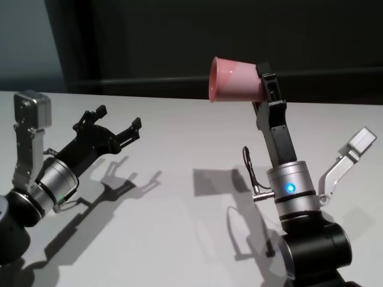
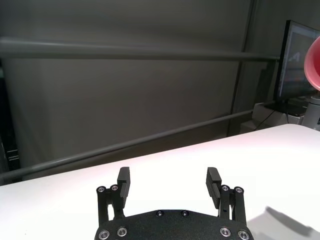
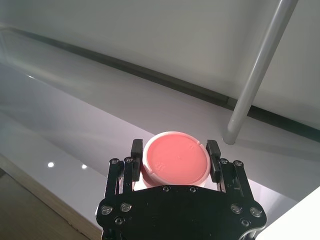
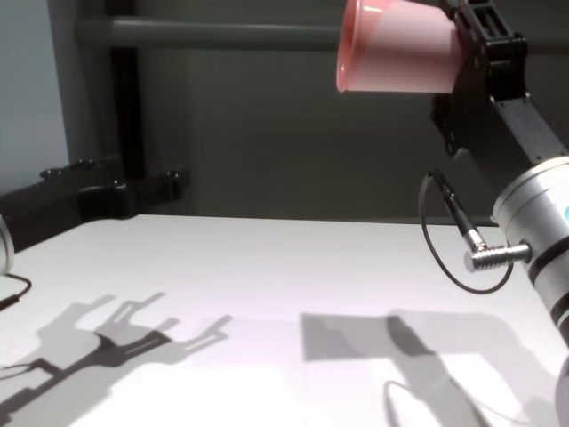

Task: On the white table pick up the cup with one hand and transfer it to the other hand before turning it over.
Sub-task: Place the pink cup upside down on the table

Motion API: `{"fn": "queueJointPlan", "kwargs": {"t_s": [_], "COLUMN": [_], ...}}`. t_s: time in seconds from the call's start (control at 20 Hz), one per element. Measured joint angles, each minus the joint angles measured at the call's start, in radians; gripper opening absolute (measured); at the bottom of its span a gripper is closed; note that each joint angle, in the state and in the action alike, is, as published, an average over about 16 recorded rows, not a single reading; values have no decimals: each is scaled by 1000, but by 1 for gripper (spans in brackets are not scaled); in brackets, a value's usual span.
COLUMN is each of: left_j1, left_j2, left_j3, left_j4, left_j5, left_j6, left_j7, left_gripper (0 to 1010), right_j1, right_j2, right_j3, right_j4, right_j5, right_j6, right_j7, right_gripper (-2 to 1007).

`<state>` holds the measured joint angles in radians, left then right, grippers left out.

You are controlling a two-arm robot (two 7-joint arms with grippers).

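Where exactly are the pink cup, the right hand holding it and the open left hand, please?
cup (image 1: 234,79), head view, on its pink side wall.
right hand (image 3: 171,162), right wrist view, midway between its fingertips, shut on the cup.
left hand (image 2: 170,184), left wrist view, midway between its open fingertips.

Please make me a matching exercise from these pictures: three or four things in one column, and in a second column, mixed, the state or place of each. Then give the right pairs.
Things:
1. small pink plastic cup
2. left gripper
3. right gripper
4. plain white table

States or places:
A. open and empty, over the table's left side
B. shut on the cup's narrow base
C. held on its side in the air, rim toward the robot's left
D. bears only the arms' shadows

Pairs: 1-C, 2-A, 3-B, 4-D
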<state>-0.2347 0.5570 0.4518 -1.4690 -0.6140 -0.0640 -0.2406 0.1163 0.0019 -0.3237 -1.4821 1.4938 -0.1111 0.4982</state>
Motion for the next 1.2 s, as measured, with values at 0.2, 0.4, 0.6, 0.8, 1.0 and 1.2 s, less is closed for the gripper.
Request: {"fn": "queueJointPlan", "kwargs": {"t_s": [0.2,0.4,0.6,0.8,1.0,1.2], "left_j1": [24,38,47,50,49,47], "left_j2": [-15,-26,-32,-35,-35,-34], "left_j3": [-6,-10,-12,-13,-14,-13], "left_j4": [8,14,18,18,18,18], "left_j5": [15,26,34,37,37,36], "left_j6": [-8,-12,-12,-11,-11,-10], "left_j7": [25,38,45,47,47,46], "left_gripper": [1001,1001,1001,1001,1001,1001], "right_j1": [0,0,0,0,0,0], "right_j2": [0,0,0,0,0,3], "right_j3": [0,0,0,0,0,0], "right_j4": [0,0,0,0,0,-2], "right_j5": [0,0,0,0,0,-1], "right_j6": [0,0,0,0,0,-5], "right_j7": [0,0,0,0,0,-3], "right_gripper": [737,737,737,737,737,737]}}
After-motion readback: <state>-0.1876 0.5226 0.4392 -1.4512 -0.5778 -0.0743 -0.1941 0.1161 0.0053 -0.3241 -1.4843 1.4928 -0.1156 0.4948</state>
